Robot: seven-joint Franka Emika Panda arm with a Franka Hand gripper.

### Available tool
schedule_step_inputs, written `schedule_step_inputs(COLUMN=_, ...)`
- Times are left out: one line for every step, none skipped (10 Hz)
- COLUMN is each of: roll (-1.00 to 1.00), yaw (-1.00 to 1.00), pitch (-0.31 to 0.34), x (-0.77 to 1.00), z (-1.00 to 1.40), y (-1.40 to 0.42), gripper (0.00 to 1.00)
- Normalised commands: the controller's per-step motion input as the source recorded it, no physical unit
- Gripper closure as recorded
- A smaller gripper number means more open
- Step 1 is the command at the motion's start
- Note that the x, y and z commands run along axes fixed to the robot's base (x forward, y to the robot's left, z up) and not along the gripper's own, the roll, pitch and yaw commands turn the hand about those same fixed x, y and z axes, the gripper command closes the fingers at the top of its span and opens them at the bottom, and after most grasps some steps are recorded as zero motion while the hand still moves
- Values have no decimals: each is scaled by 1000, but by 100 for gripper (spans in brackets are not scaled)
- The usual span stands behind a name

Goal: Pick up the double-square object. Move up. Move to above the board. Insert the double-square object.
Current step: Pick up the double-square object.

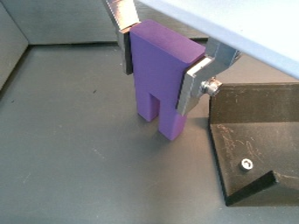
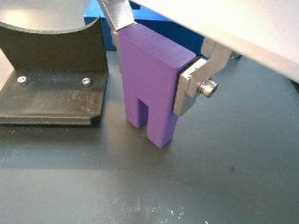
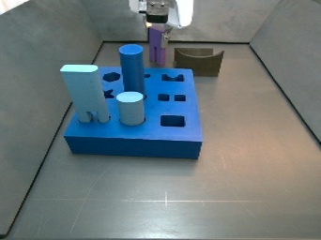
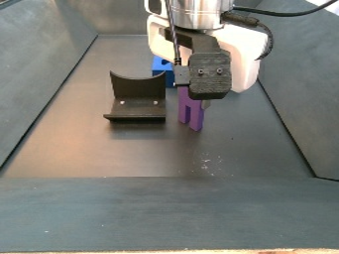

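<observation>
The double-square object (image 1: 158, 79) is a tall purple prism with a notch in its lower end. It stands upright between my gripper's (image 1: 162, 59) silver fingers (image 1: 197, 83), which are shut on its upper sides. It shows in both wrist views (image 2: 149, 79). Its lower end is at or just above the dark floor; I cannot tell if it touches. In a side view the gripper (image 3: 157, 21) holds it (image 3: 156, 47) behind the far edge of the blue board (image 3: 150, 139). In a side view (image 4: 192, 111) it hangs below the gripper (image 4: 199, 79).
The dark fixture (image 1: 257, 140) stands close beside the held piece, as in both side views (image 3: 198, 58) (image 4: 135, 99). On the board stand a dark-blue cylinder (image 3: 130, 66), a light-blue block (image 3: 81, 89) and a pale cylinder (image 3: 129, 108). Grey walls enclose the floor.
</observation>
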Motion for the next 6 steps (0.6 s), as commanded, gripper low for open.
schedule_step_inputs(roll=0, yaw=0, pitch=0, x=0, z=0, y=0, gripper=100)
schedule_step_inputs(roll=0, yaw=0, pitch=0, x=0, z=0, y=0, gripper=100)
schedule_step_inputs(roll=0, yaw=0, pitch=0, x=0, z=0, y=0, gripper=100)
schedule_step_inputs(roll=0, yaw=0, pitch=0, x=0, z=0, y=0, gripper=100)
schedule_step_inputs(roll=0, yaw=0, pitch=0, x=0, z=0, y=0, gripper=100)
schedule_step_inputs(roll=0, yaw=0, pitch=0, x=0, z=0, y=0, gripper=100)
